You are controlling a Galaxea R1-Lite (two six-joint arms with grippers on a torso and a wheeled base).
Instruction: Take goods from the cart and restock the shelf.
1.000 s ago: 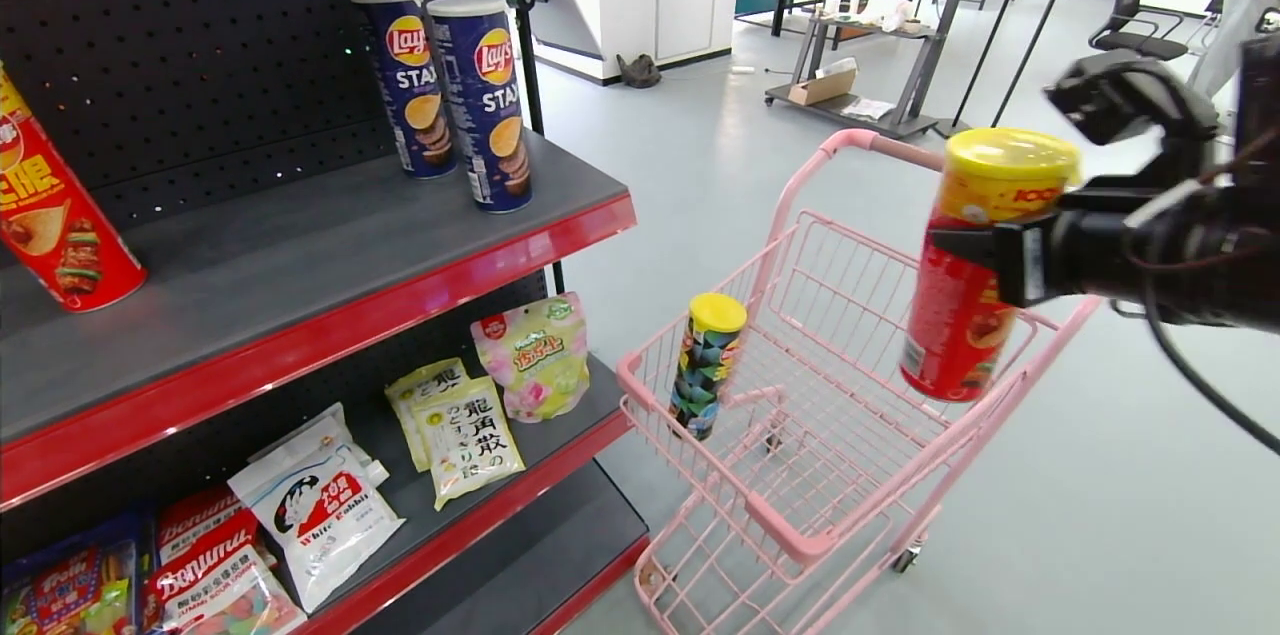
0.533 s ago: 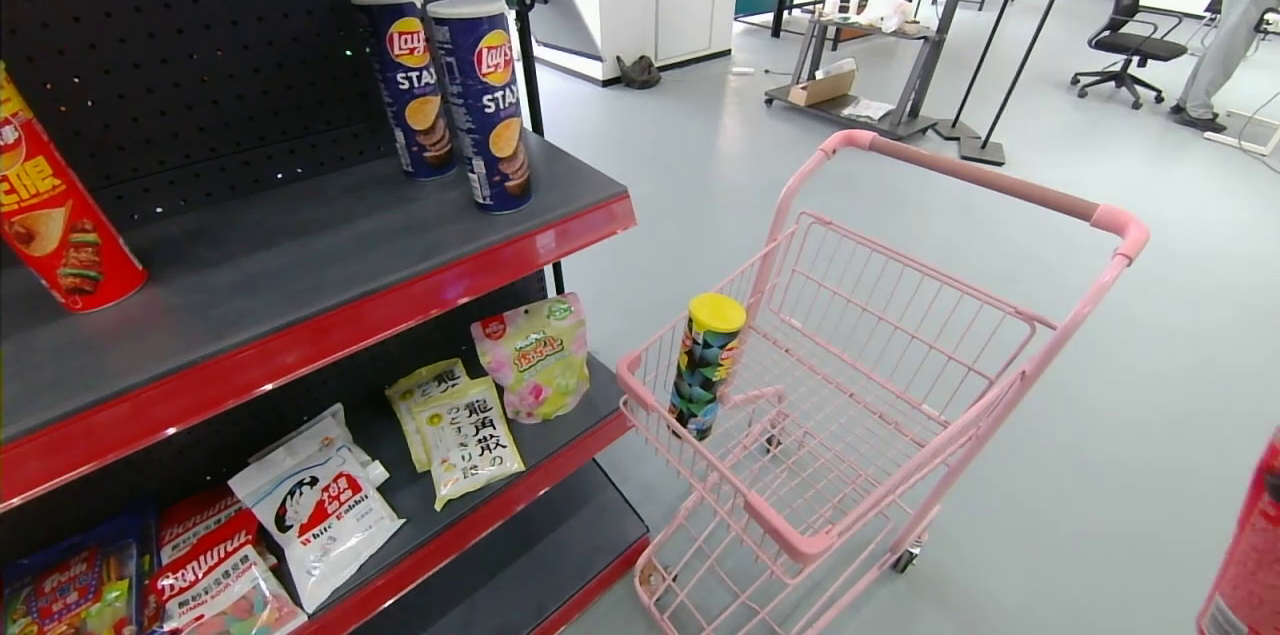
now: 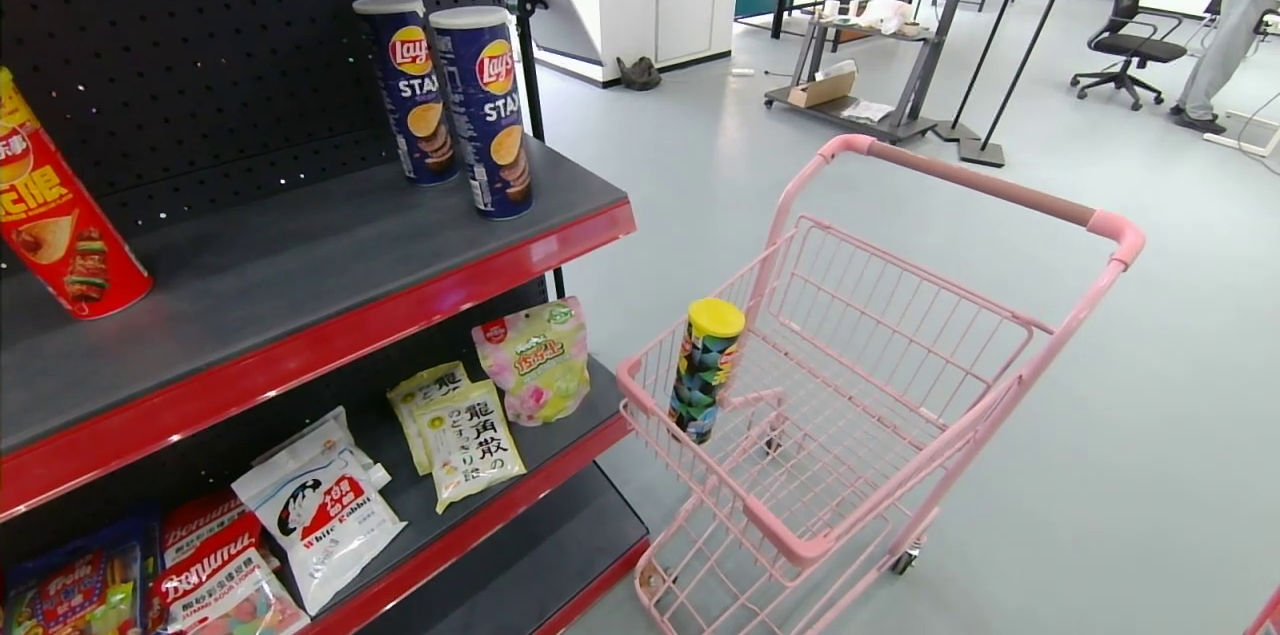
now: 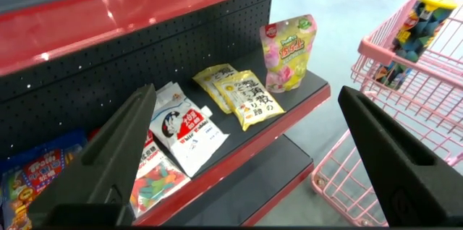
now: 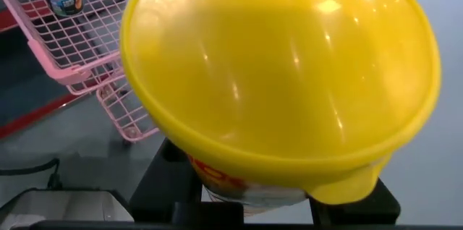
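Observation:
My right gripper (image 5: 253,205) is shut on a red chips can with a yellow lid (image 5: 282,64), held low beside the pink cart (image 3: 880,355); a sliver of the red can (image 3: 1268,619) shows at the head view's bottom right corner. One dark patterned can with a yellow lid (image 3: 706,370) stands inside the cart's front left corner. The left gripper (image 4: 253,158) is open with nothing between its fingers (image 4: 123,150), and faces the lower shelf (image 4: 289,114). On the upper shelf (image 3: 330,245) stand two blue cans (image 3: 470,105) and a red can (image 3: 60,205).
Snack pouches (image 3: 470,425) and bags (image 3: 320,505) lie on the lower shelf. The cart's handle (image 3: 980,180) points away from the shelf. Open grey floor lies to the cart's right. Racks and an office chair (image 3: 1125,35) stand far behind.
The right arm with the red can, held over the cart's right rim a second ago, has dropped down and right out of the head view. The head camera shifted slightly.

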